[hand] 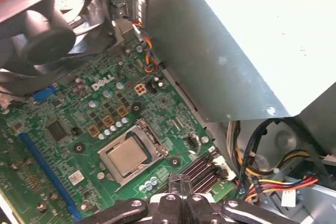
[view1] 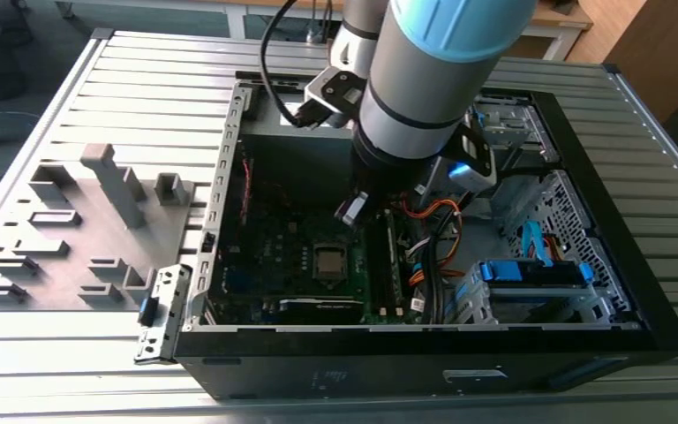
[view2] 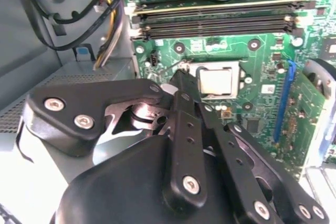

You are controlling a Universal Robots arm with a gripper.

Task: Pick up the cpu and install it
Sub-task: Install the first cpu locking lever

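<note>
The shiny square cpu point(hand: 127, 156) sits flat in its socket on the green board point(hand: 63, 145), and the claw point(view2: 181, 85) hovers just above it, fingers pinched close together, holding nothing.

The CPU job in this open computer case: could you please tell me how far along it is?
Done, it appears: the small square silvery-grey CPU lies in its socket on the green motherboard, also in the second wrist view. In hand: nothing visible; the black hand hovers beside the socket, inside the black computer case. Left: I cannot tell whether the socket's metal frame is latched.
</note>
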